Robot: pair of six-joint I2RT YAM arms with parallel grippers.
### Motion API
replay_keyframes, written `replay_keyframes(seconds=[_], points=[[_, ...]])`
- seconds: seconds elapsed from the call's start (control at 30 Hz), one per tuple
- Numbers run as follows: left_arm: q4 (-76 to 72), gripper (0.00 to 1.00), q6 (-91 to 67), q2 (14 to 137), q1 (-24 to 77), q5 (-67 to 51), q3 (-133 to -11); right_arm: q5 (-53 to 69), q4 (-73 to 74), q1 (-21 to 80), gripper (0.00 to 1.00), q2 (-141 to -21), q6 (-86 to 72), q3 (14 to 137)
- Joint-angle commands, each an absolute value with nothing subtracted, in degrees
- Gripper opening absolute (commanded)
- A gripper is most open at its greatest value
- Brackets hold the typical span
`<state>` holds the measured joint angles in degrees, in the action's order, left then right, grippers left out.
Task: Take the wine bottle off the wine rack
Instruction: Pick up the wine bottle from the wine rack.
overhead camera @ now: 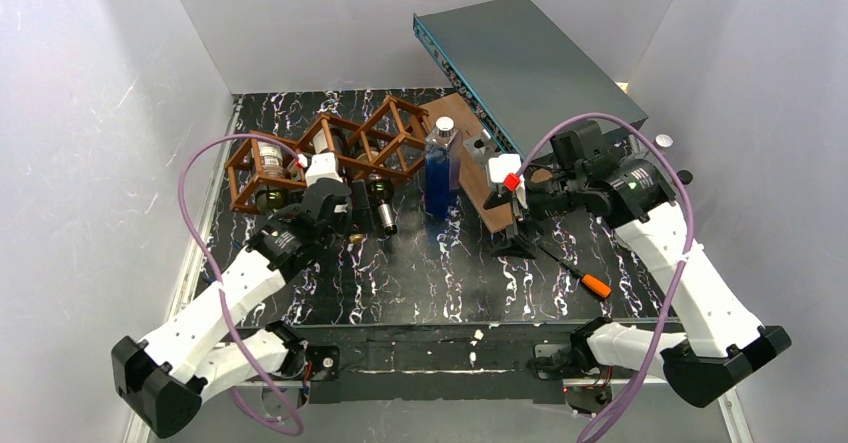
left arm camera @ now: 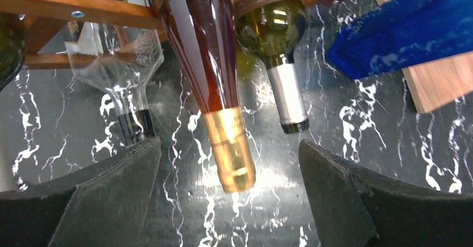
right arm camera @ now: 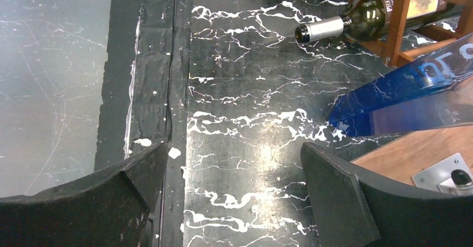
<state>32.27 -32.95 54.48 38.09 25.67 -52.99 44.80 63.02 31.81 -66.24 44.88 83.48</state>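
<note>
Now: no grasp made, and the bottle is not yet out of the rack.
Left gripper (left arm camera: 227,149): jaws apart, one black finger on each side of the gold neck, neither touching it.
Right gripper (right arm camera: 234,152): jaws apart with nothing between them, hovering over the bench near the flat brown wooden board (left arm camera: 440,85).
Wine bottle: the dark reddish-brown glass wine bottle (left arm camera: 195,46) with a gold foil capsule lies in the reddish-brown wooden lattice wine rack (left arm camera: 83,6). Its body is inside the frame and its neck points toward the near edge of the black, white-veined bench (overhead camera: 450,273).
Rack position: toward the bench's far left corner.
Neighbours: a clear glass bottle with a black cap (left arm camera: 120,63) lies just beside the left finger, and a green glass bottle with a silver capsule (left arm camera: 271,27) lies on the other side. A square blue glass bottle (overhead camera: 440,173) stands past the rack's right end.
Next move: probably close on the neck, then draw the bottle straight out.
Risk, slip: the foil is smooth and the neck tapers, so a light grip could slide off.
Risk, knock: the clear bottle's neck is very near, so a skewed approach could nudge it.
Risk, rack: the frame looks light, so an off-axis pull could drag it along.
Risk, droop: held by the neck alone, the heavy body may tip as it leaves the bars.
</note>
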Motion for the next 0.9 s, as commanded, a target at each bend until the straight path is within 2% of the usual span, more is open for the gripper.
replay_keyframes(seconds=[0.0, 0.3, 0.73, 0.87], points=[[19.6, 0.92, -29.5, 55.9, 34.5, 26.9, -46.8, 47.2, 62.0, 31.2, 0.98, -63.7, 48.2, 78.6], [8.8, 0.91, -27.7, 57.9, 31.5, 26.1, -41.6, 48.8, 59.6, 30.2, 0.98, -60.8, 49.7, 70.2], [-1.0, 0.77, -26.3, 65.0, 30.5, 26.8, -39.4, 54.6, 56.3, 26.3, 0.98, -58.3, 50.2, 62.7], [-3.1, 0.75, -26.3, 65.5, 30.5, 28.0, -38.0, 54.9, 55.6, 25.7, 0.98, -57.9, 50.2, 61.6]])
